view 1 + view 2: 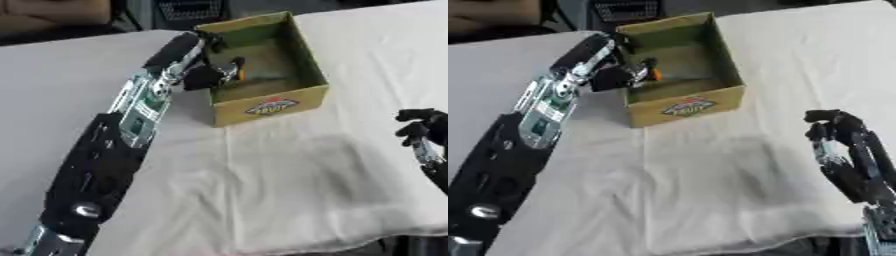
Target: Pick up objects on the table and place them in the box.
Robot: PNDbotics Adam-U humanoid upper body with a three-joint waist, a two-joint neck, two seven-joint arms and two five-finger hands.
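A yellow-brown cardboard box with a coloured logo on its front stands open-topped at the far middle of the table. My left arm stretches up from the lower left, and my left hand reaches over the box's left wall into its near-left corner. Its fingers are open near a small orange thing just inside the box. My right hand rests at the right edge, fingers up and loosely bent, with nothing in it. The box's near-left corner is hidden by the hand.
A white cloth with soft creases covers the table, and its front edge runs along the bottom right. Dark furniture and a basket-like thing stand beyond the far edge.
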